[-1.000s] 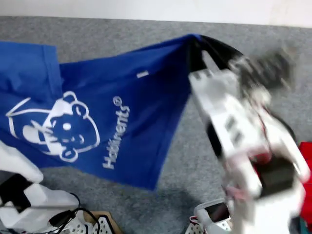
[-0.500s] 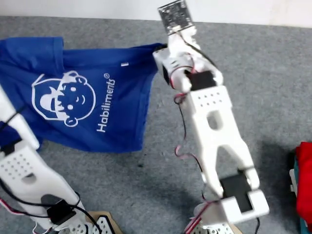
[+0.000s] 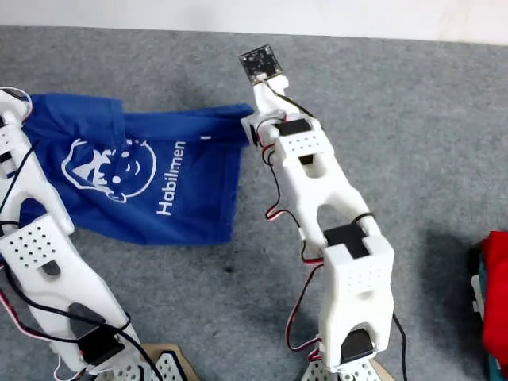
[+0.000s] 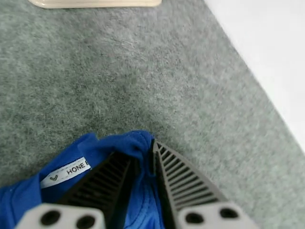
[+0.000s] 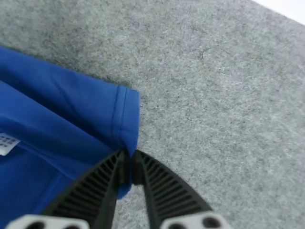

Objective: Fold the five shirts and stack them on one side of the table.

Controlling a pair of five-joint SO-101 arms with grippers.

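Note:
A blue shirt [image 3: 135, 182] with a white cartoon print lies spread on the grey table at the left, print side up. My left gripper [image 3: 9, 107] is at the shirt's far left corner, shut on the blue shirt's edge [image 4: 136, 145] beside a white label [image 4: 66, 171]. My right gripper [image 3: 252, 128] is at the shirt's far right corner, shut on a hemmed corner of the blue shirt [image 5: 125, 148]. The cloth between the two grippers runs nearly straight along the far edge.
A red cloth [image 3: 496, 294] lies at the table's right edge. The grey table [image 3: 413, 143] ends at a white wall strip [image 3: 254, 14] just beyond both grippers. Cables and arm bases stand at the near edge.
Both arms have carried the blue shirt down toward the table. The right arm has swung from the right side to stretch out over the middle; the shirt now lies flatter.

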